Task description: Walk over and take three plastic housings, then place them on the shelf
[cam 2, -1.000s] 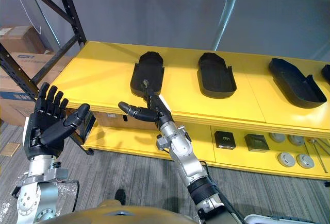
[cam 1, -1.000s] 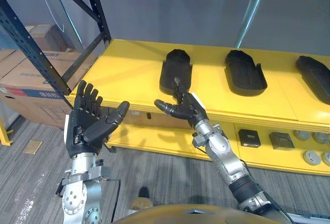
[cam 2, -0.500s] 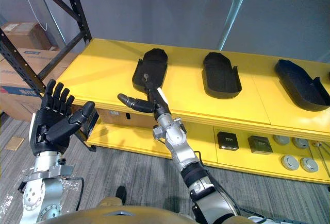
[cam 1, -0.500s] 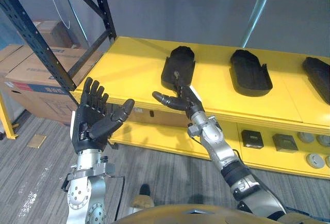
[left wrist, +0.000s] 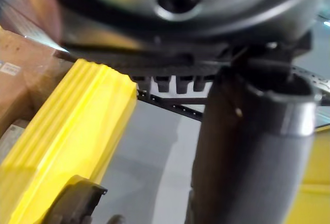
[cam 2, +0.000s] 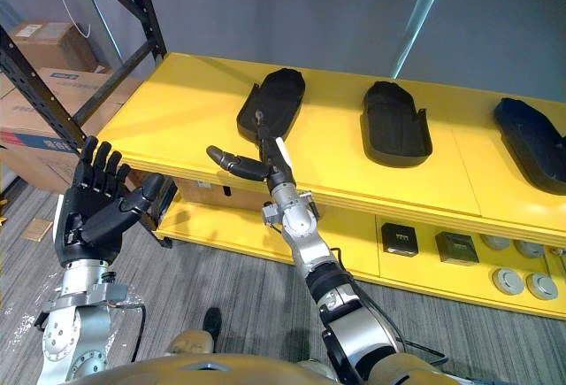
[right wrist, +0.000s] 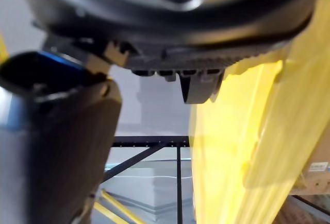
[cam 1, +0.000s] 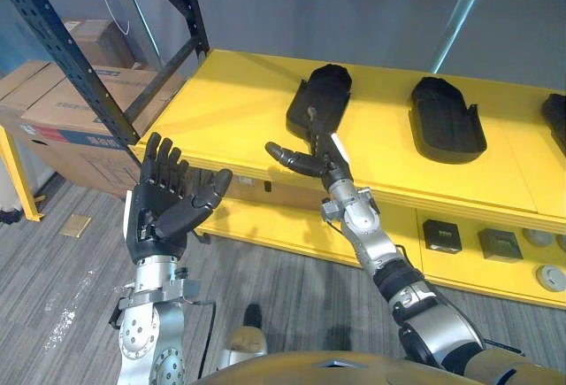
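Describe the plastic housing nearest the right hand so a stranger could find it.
Find the long yellow shelf. On its top, black housings lie in a row. Yours is the leftmost housing, nearest the black rack post, just beyond the right hand.

Housings [cam 2: 274, 106] abreast on shelf [cam 2: 177, 111]

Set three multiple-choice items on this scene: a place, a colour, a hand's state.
1. The housing nearest the right hand lies: A. in the left hand B. on the shelf's top C. below the shelf
2. The shelf is: A. yellow B. red C. white
3. The left hand is: A. shut on a housing B. shut, empty C. open, empty
Key: 1 B, it lies flat on the top board; 2 A, its boards are yellow; 3 C, its fingers are straight, holding nothing.
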